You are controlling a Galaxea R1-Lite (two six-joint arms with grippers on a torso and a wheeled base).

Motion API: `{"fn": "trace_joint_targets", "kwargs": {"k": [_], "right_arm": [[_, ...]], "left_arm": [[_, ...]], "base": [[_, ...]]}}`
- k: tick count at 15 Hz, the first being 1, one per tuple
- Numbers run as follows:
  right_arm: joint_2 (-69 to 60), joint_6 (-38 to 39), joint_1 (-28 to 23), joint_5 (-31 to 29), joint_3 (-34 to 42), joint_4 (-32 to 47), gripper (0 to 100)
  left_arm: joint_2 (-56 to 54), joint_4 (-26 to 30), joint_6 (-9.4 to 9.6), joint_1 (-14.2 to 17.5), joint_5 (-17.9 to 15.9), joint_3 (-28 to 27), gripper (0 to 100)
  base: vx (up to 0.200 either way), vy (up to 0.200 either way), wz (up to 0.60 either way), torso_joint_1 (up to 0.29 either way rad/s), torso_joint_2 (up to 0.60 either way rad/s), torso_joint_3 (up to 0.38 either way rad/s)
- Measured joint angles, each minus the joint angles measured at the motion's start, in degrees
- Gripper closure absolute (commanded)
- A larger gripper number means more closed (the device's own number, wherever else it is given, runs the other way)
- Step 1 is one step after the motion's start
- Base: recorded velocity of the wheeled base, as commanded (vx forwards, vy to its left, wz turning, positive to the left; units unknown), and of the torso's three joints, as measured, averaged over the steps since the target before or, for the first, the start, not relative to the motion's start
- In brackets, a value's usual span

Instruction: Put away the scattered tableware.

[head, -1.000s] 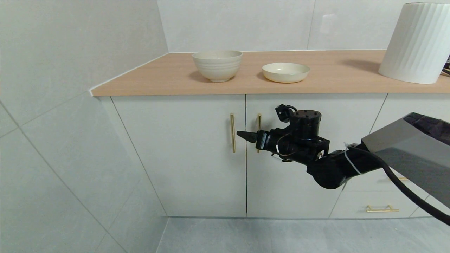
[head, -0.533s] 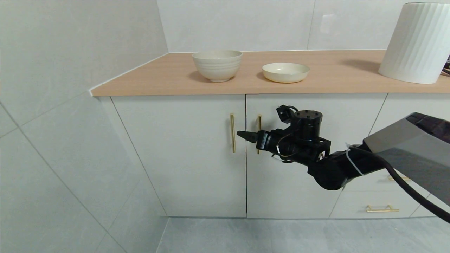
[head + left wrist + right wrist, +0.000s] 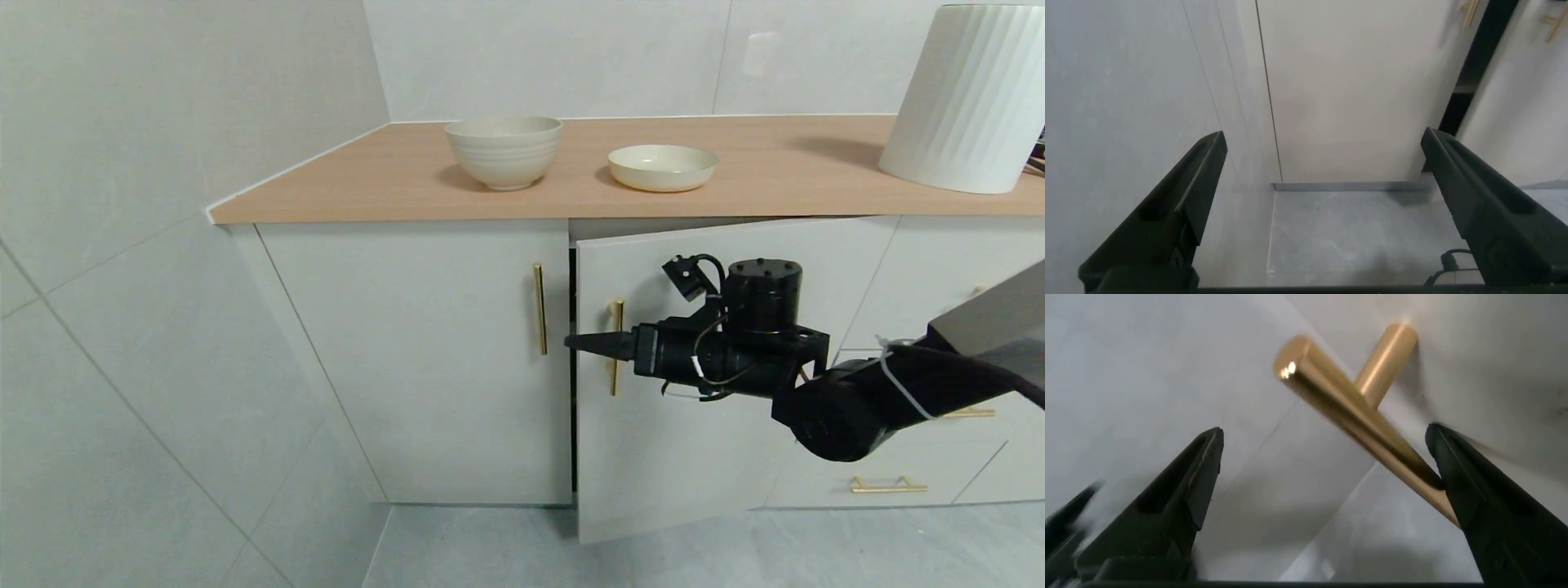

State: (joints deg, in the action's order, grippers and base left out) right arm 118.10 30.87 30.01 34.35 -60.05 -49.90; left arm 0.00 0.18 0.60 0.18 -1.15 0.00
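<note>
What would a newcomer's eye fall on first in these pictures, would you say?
The black right gripper stands out against the pale cabinets, its open fingers straddling the gold handle of the right-hand cabinet door, which stands ajar. Above it, on the wooden counter, a deep cream bowl and a shallow cream dish sit side by side, apart, with a tall white ribbed vessel at the counter's far right.

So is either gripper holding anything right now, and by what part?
Nothing is gripped. The right gripper is open astride the door handle, not clamped on it; the left gripper is open and empty.
</note>
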Motion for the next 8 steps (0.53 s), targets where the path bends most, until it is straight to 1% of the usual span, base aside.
{"fn": "trace_joint_targets", "kwargs": {"k": [1, 2, 8], "right_arm": [[-1.93, -0.02, -0.41, 2.12, 2.19, -0.05, 0], [-3.74, -0.2, -0.66, 2.89, 4.29, -0.35, 0], [-12.46, -0.38, -1.16, 5.74, 15.82, -0.99, 0]], "left_arm": [[0.0, 0.0, 0.02, -0.02, 0.0, 0.0, 0], [0.0, 0.0, 0.0, -0.02, 0.0, 0.0, 0], [0.0, -0.02, 0.0, -0.02, -0.05, 0.0, 0]], "base": [[0.0, 0.0, 0.0, 0.0, 0.0, 0.0], [0.0, 0.0, 0.0, 0.0, 0.0, 0.0], [0.0, 0.0, 0.0, 0.0, 0.0, 0.0]]}}
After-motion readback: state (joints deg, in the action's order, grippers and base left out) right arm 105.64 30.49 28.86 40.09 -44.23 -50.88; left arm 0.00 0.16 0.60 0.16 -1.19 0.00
